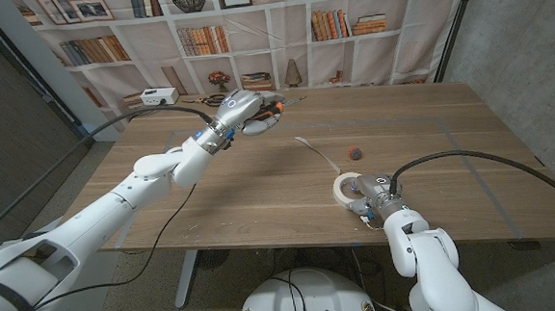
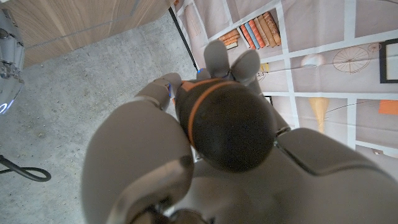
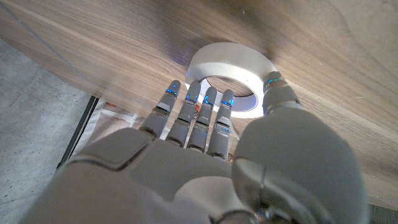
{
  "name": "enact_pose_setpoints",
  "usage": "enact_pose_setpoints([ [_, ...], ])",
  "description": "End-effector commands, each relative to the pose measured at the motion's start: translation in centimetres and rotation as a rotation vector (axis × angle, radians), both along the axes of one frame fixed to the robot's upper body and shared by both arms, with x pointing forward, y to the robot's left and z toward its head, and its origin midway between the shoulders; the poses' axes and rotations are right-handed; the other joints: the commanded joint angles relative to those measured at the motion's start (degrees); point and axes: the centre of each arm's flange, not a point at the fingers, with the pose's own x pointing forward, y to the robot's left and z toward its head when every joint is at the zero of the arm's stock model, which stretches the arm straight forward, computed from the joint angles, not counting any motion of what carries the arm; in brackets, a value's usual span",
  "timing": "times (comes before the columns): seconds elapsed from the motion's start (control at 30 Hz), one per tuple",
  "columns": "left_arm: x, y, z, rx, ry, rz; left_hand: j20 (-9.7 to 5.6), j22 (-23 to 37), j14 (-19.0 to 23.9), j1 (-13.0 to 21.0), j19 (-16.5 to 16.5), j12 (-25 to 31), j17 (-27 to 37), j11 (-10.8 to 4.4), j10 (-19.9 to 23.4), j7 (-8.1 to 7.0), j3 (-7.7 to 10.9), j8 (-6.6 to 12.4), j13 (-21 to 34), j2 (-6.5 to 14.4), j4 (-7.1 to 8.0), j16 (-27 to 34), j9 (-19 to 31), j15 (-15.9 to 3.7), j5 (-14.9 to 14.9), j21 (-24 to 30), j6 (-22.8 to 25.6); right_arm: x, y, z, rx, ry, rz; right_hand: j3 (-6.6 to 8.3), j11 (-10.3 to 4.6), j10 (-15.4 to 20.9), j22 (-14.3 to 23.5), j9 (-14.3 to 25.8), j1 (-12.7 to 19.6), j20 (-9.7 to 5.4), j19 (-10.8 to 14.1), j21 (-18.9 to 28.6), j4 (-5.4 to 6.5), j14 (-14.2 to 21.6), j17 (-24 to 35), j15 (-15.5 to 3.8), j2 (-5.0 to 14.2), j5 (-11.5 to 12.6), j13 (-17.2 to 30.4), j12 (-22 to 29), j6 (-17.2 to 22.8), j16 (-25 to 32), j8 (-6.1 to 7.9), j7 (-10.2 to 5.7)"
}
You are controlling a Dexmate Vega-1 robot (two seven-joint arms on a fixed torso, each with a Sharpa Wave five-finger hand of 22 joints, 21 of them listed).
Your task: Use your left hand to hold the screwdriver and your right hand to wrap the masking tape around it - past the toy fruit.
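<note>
Head view, left hand gripping screwdriver, right hand at masking tape

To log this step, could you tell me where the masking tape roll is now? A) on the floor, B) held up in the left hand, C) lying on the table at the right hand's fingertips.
C: the masking tape roll lies on the table at the right hand, whose fingertips reach its rim.

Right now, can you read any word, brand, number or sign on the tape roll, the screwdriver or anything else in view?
No text is readable.
White masking tape roll: no visible print.
Black, orange-banded screwdriver handle in the left hand: no visible marking.
Printed bookshelf backdrop: book spines too small to read.
</note>
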Motion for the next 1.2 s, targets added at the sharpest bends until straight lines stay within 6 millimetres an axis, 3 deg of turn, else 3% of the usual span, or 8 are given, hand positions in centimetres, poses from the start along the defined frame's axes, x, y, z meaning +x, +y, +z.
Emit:
enact_pose_setpoints([
  [0.03, 0.4, -0.3, 0.3, -0.010, 0.018, 0.011, -4.63, 0.2, 6.5, -0.3, 0.6, 0.6, 0.0, -0.34, 0.0, -0.32, 12.64, 0.02, 0.3, 1.4, 12.21, -0.3, 0.1, -6.04, -0.3, -0.2, 0.9, 1.0, -0.3, -1.3, -0.011, 0.013, 0.023, 1.53, -1.52, 2.5, 0.0, 0.1, 6.7, -1.45, 0.7, 0.8, -0.35, 1.5, 1.8, -7.93, 1.79, 0.6, 0.6, 1.7, 3.4, 1.6, 0.99, -1.85],
  [0.27, 0.8, -0.3, 0.4, -0.018, 0.034, 0.013, -4.62, 0.1, 6.7, -0.3, 0.5, 0.5, 0.3, -0.33, 0.0, -0.39, 12.51, -0.21, -0.2, 1.6, 12.11, -0.2, 0.1, -6.07, -0.6, -0.4, 0.8, 1.3, 0.0, -2.1, -0.001, -0.015, 0.040, 1.86, -6.47, 2.2, 0.1, 0.1, 15.2, -3.83, -1.3, 0.9, -0.02, -3.3, 5.4, -9.52, 2.56, -1.2, -0.2, 0.7, 5.6, 2.4, 0.84, -6.61],
  [0.4, 0.9, -0.2, 0.3, -0.017, 0.040, 0.016, -4.61, -0.1, 6.6, -0.3, 0.6, 0.8, 0.2, -0.30, 0.1, -0.39, 12.40, -0.34, 0.0, 1.6, 12.04, -0.4, 0.1, -6.07, -0.7, -0.6, 0.8, 1.5, -0.1, -2.0, 0.012, -0.044, 0.048, 1.41, -5.64, 9.9, 0.1, 0.2, 16.0, -4.05, -1.3, 1.4, 1.06, -1.6, 4.5, -9.94, 2.82, -2.1, -1.3, 3.0, 11.9, 1.2, 2.79, -5.25],
  [0.5, 1.1, -0.2, 0.2, -0.018, 0.044, 0.015, -4.63, 0.0, 6.7, -0.4, 0.7, 0.8, 0.4, -0.47, 0.1, -0.41, 12.42, -0.41, -0.2, 1.6, 12.01, -0.3, 0.1, -6.12, -0.8, -0.5, 0.7, 1.4, -0.2, -1.9, 0.028, -0.108, 0.068, 0.71, -4.86, 21.6, 0.0, 0.8, 18.1, -5.01, 0.8, 3.3, 1.45, 6.6, 6.2, -10.55, 5.34, -3.7, 0.1, 9.0, 22.2, 3.6, 6.57, -2.61],
  [0.6, 1.2, -0.1, 0.3, -0.022, 0.047, 0.015, -4.61, -0.4, 6.5, -0.4, 0.7, 0.9, 0.2, -0.50, -0.1, -0.47, 12.35, -0.37, 0.0, 1.7, 11.99, -0.6, 0.2, -6.10, -0.9, -0.7, 0.8, 1.5, -0.4, -1.8, 0.056, -0.145, 0.071, -0.03, -4.23, 24.1, 0.2, 1.0, 19.2, -5.43, 2.3, 4.6, 1.50, 11.5, 8.4, -10.63, 6.01, -4.3, 1.3, 11.0, 23.9, 6.2, 7.31, -1.67],
  [0.73, 1.3, 0.0, 0.4, -0.029, 0.052, 0.016, -4.61, -0.1, 6.6, -0.4, 0.6, 0.9, 0.1, -0.53, -0.2, -0.45, 12.31, -0.51, 0.0, 1.8, 12.01, -0.7, 0.1, -6.03, -1.0, -0.6, 0.8, 2.1, -1.6, -0.9, 0.197, -0.098, 0.067, -0.46, -3.73, 24.1, 0.5, 1.9, 18.8, -5.78, 2.5, 5.2, 2.21, 13.5, 9.4, -10.43, 6.90, -4.3, 2.0, 11.6, 23.2, 7.1, 7.55, -1.56],
  [0.93, 1.6, 0.0, 0.4, -0.034, 0.058, 0.019, -4.63, -0.2, 6.4, -0.5, 0.7, 0.9, 0.3, -0.55, 0.0, -0.51, 12.28, -0.57, -0.4, 1.7, 11.91, -0.7, 0.1, -6.11, -1.1, -0.7, 1.0, 3.4, -5.1, 0.8, 0.538, 0.011, 0.135, -1.02, -2.74, 23.3, 1.5, 5.6, 15.8, -4.93, 0.8, 6.1, 5.40, 13.7, 11.9, -9.57, 11.15, -3.8, 4.9, 13.3, 18.9, 7.2, 8.56, 0.34],
  [1.2, 1.8, -0.1, 0.6, -0.045, 0.060, 0.024, -4.61, -0.1, 6.7, -0.6, 0.8, 1.1, 0.3, -0.56, 0.1, -0.56, 12.24, -0.61, -0.4, 1.7, 11.87, -0.6, 0.2, -6.06, -1.2, -0.7, 1.1, 4.5, -8.4, 3.0, 0.763, 0.170, 0.272, -0.92, -2.45, 20.6, 2.2, 8.6, 14.8, -5.18, -1.1, 6.6, 6.45, 12.4, 14.1, -9.46, 12.26, -3.2, 7.6, 14.3, 17.2, 7.1, 10.04, 0.97],
])
